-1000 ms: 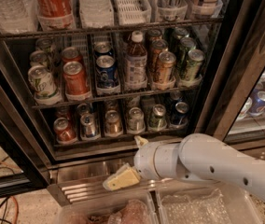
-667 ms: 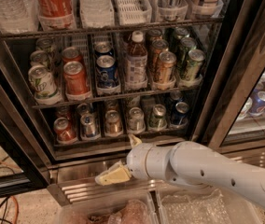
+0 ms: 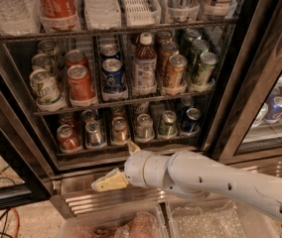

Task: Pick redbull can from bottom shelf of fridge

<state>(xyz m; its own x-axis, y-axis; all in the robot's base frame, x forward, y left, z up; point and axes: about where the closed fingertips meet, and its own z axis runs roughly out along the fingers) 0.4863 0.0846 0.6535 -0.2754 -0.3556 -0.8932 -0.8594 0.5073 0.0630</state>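
Note:
The fridge stands open in front of me, with black frames and a ribbed steel base. Its bottom shelf holds a row of small cans in white lanes. The redbull can is slim, silver and blue, second from the left, between a red can and a gold-brown can. My gripper hangs just below and in front of that shelf, under the gold-brown can and slightly right of the redbull can. Its yellowish fingers are spread and hold nothing.
Silver, green and blue cans fill the rest of the bottom row. The rack above holds taller cans and a bottle. The glass door stands at the right. Clear bins sit on the floor below my arm. Cables lie at the left.
My arm has swung left and slightly down, bringing the gripper closer under the bottom shelf. The cans have not moved.

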